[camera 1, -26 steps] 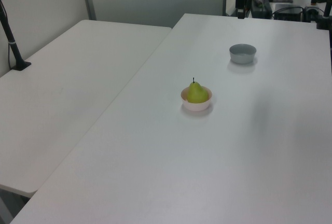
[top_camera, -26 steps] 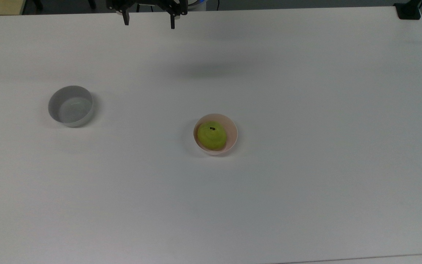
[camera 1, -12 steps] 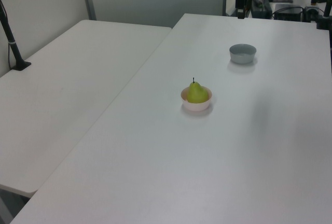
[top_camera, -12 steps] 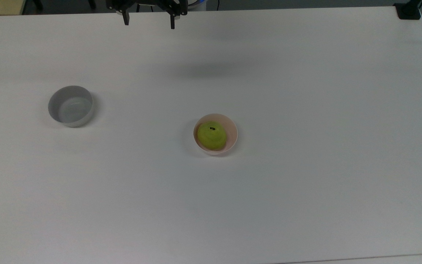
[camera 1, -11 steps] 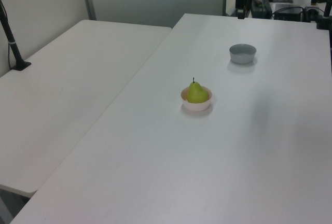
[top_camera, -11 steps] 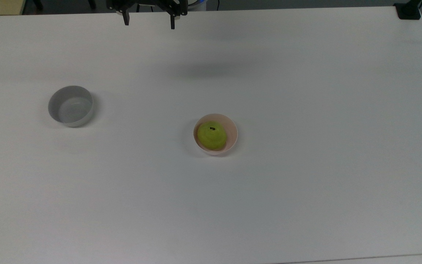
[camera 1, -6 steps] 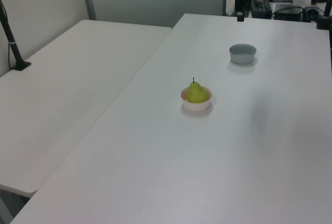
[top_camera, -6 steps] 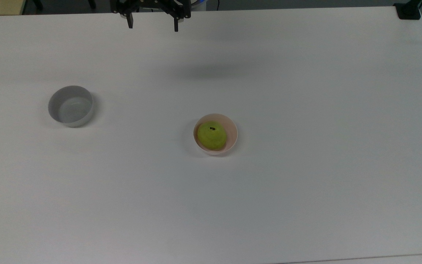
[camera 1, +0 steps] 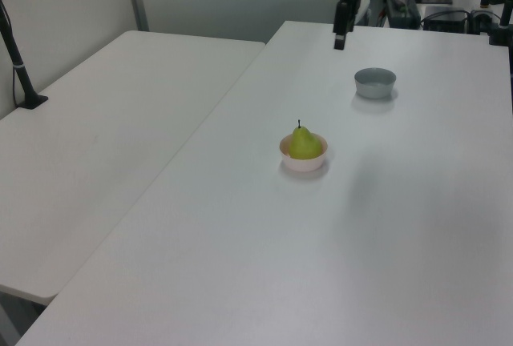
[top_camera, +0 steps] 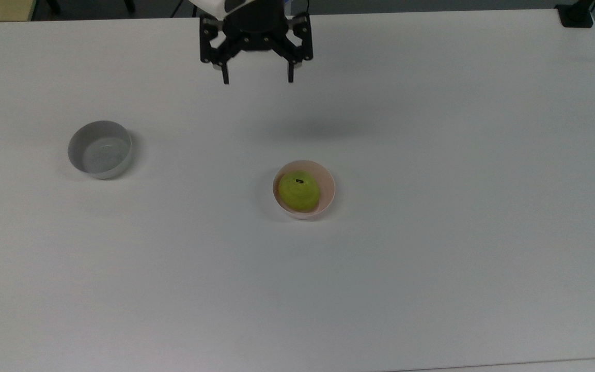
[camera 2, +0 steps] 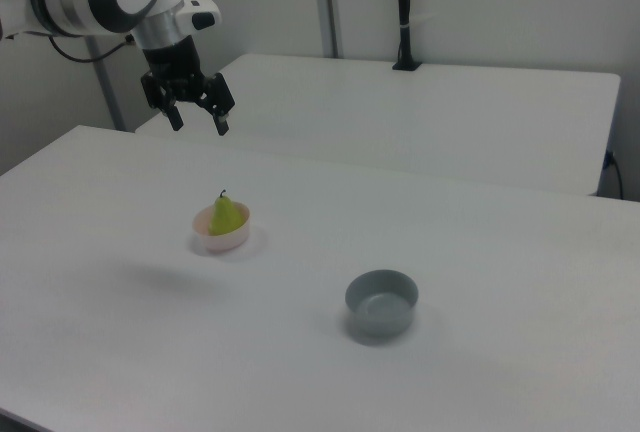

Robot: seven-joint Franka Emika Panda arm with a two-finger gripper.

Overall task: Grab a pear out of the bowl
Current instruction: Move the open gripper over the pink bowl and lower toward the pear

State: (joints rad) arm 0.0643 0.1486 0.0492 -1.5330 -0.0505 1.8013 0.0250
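Note:
A yellow-green pear [top_camera: 298,191] [camera 1: 304,144] [camera 2: 227,216] with a short dark stem stands upright in the small pale pink bowl [top_camera: 328,187] [camera 1: 304,163] [camera 2: 226,242] near the middle of the white table. My gripper [top_camera: 257,80] [camera 2: 198,127] hangs high above the table, open, with nothing between its black fingers. In the top view it is well above the bowl and a little to its left. In the left view the gripper [camera 1: 340,42] shows edge-on over the far part of the table.
An empty grey bowl [top_camera: 100,150] [camera 1: 375,82] [camera 2: 381,302] stands apart from the pink one, at the top view's left. A second white table [camera 1: 96,138] adjoins, with a black pole [camera 1: 16,58] clamped on it. A black clamp [top_camera: 575,14] sits at the table corner.
The gripper has come away from the table's far edge toward the pink bowl, down and to the right in the top view. Its fingers stay spread. Pear and bowls have not moved.

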